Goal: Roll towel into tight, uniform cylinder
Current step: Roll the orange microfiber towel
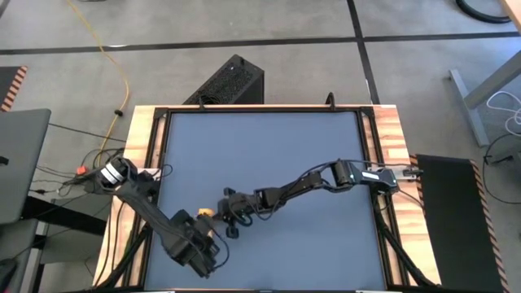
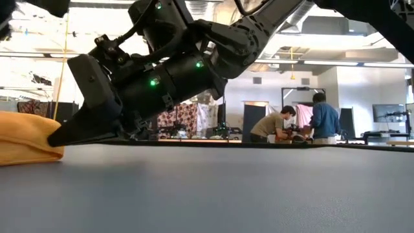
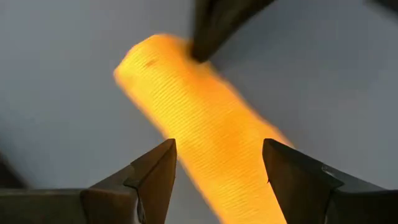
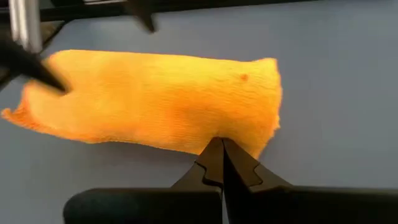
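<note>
Bright yellow soft cloth towel (image 4: 155,102), a stubby roll near the mat's near-left corner — left gripper (image 3: 217,165) spread astride it, right gripper (image 4: 222,155) closed against its edge; even pressure advised, so coils stay tight.

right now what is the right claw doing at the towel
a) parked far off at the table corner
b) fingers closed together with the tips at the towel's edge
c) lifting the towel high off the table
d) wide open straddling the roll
b: in the right wrist view the right claw has its fingers pressed together, tips at the edge of the yellow towel, which lies on the table.
</note>
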Motion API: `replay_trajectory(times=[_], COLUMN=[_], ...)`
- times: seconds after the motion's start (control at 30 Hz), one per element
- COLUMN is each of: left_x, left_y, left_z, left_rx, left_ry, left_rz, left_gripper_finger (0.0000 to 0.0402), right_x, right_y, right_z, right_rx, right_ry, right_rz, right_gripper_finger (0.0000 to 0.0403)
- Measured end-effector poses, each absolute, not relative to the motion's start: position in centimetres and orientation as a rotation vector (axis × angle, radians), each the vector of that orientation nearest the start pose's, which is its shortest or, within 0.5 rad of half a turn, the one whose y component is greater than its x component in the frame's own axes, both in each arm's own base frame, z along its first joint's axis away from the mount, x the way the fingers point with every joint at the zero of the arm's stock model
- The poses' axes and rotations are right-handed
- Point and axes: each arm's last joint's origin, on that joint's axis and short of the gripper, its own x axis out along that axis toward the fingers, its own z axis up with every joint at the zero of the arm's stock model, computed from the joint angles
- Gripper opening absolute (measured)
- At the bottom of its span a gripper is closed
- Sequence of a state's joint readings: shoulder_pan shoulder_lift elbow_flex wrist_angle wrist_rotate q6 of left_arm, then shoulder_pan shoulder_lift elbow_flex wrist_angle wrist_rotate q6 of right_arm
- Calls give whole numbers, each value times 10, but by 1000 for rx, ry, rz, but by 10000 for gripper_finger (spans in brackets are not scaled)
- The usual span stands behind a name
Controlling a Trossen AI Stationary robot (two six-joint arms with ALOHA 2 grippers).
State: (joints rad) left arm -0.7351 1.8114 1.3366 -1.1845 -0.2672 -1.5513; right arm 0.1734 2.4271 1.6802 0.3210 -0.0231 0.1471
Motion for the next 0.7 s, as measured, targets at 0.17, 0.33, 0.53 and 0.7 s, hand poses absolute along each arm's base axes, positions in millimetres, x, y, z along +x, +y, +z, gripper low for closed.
replay_trajectory(times=[0.17, 0.33, 0.53, 0.7], left_x=[224, 211, 210, 213], left_y=[-222, -229, -229, -232], left_z=[200, 186, 189, 207], left_rx=[-472, -512, -489, -419], left_ry=[1234, 1228, 1229, 1232], left_rz=[794, 820, 831, 794], left_gripper_finger=[229, 229, 229, 229], right_x=[520, 519, 509, 493], right_y=[93, 92, 90, 90], right_z=[114, 116, 145, 181], right_rx=[111, 108, 61, -10], right_ry=[437, 454, 529, 615], right_rz=[166, 166, 171, 188], right_gripper_finger=[17, 17, 18, 24])
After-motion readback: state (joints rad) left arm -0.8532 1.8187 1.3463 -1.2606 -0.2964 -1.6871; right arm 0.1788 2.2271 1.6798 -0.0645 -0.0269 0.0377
